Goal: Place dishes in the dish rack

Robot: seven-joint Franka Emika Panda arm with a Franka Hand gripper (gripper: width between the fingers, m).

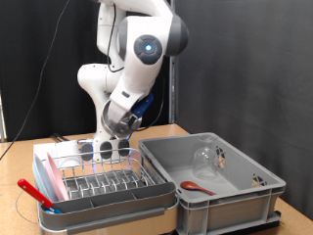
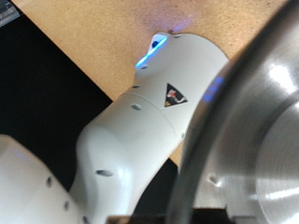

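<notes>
On the exterior view's left, at about 8 o'clock, a red-handled utensil (image 1: 35, 193) lies by the near corner of the rack (image 1: 103, 186), over a clear round rim on the bench (image 1: 20, 152); what that rim belongs to is unclear. The rack is a low pale tray with silver wire prongs. A pink plate (image 1: 44, 179) stands on edge along the rack's left side, inside the tray.

The end effector (image 1: 110, 147) hangs over the rack's far end, at roughly 12 o'clock from the rack's centre, well above the wires. Something shiny and rounded shows at its tip, but whether that is a dish between the fingers cannot be told from this view, nor how wide the fingers stand.

To the right, at 4 o'clock in the exterior view, sits the deeper grey crate (image 1: 256, 192), just beside the rack. Inside it a glass (image 1: 205, 158) rests near the middle, with a red spoon (image 1: 195, 186) on the crate floor in front of it.

The wrist view shows the arm's own white link (image 2: 140, 131) over the brown bench, and a shiny steel bowl (image 2: 266, 140) filling the edge of the picture, very close to the camera. The fingertips just show there at the bottom edge.
</notes>
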